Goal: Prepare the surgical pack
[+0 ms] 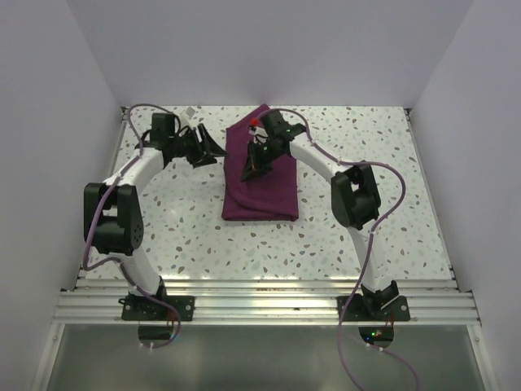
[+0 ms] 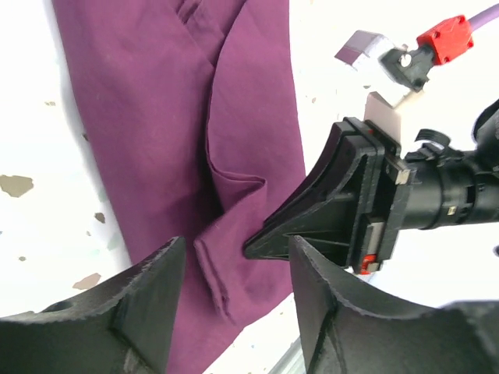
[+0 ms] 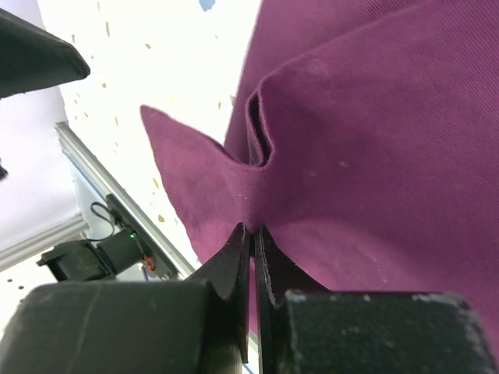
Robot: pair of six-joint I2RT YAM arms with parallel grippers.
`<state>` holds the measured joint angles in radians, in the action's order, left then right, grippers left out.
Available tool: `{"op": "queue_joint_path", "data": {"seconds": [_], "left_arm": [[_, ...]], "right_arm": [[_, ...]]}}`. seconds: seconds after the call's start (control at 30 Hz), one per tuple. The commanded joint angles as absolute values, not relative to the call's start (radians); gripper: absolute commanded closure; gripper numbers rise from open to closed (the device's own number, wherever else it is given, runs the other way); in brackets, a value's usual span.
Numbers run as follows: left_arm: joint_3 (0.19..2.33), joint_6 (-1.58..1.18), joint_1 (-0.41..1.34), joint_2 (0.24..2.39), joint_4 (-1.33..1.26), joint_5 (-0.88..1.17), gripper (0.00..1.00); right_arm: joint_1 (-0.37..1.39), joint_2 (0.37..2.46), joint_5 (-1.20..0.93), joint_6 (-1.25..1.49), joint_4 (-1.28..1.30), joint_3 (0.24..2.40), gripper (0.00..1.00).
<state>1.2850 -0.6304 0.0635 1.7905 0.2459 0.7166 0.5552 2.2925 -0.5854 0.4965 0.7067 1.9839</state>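
The surgical pack shows only as a folded dark magenta-purple cloth (image 1: 262, 186) on the middle of the speckled table. No steel tray, instruments or gauze are in view. My right gripper (image 1: 251, 168) is shut on a raised fold of the cloth (image 3: 374, 156), with the pinch at the fingertips (image 3: 253, 231). My left gripper (image 1: 216, 151) is open and empty just left of the cloth's far left edge. In the left wrist view its jaws (image 2: 238, 265) stand wide apart around a hemmed corner of the cloth (image 2: 179, 140) without touching it, and the right gripper's finger (image 2: 312, 214) points in from the right.
White walls close in the speckled table (image 1: 366, 163) on the left, right and back. An aluminium rail (image 1: 260, 305) carrying both arm bases runs along the near edge. Purple cables loop beside each arm.
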Motion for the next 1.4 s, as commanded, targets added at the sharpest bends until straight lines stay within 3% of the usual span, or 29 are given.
{"op": "queue_joint_path", "data": {"seconds": [0.0,0.27,0.47,0.73,1.07,1.37], "left_arm": [[1.353,-0.519,0.093,1.733,0.348,0.647,0.39],[1.313,-0.575,0.152,1.798,0.299,0.733,0.38],[1.313,-0.563,0.152,1.804,0.366,0.678,0.48],[1.325,-0.519,0.156,1.643,0.385,0.465,0.41],[1.276,-0.546,0.198,1.637,0.305,0.591,0.39],[1.256,-0.56,0.202,1.696,0.327,0.575,0.37]], "right_arm": [[0.555,2.25,-0.597,0.5,0.752,2.074,1.0],[0.554,2.25,-0.609,0.523,0.745,2.088,1.0],[0.554,2.235,-0.609,0.532,0.729,2.068,1.0],[0.554,2.241,-0.595,0.531,0.745,2.077,1.0],[0.555,2.252,-0.592,0.552,0.77,2.098,1.0],[0.554,2.249,-0.612,0.577,0.747,2.106,1.0]]}}
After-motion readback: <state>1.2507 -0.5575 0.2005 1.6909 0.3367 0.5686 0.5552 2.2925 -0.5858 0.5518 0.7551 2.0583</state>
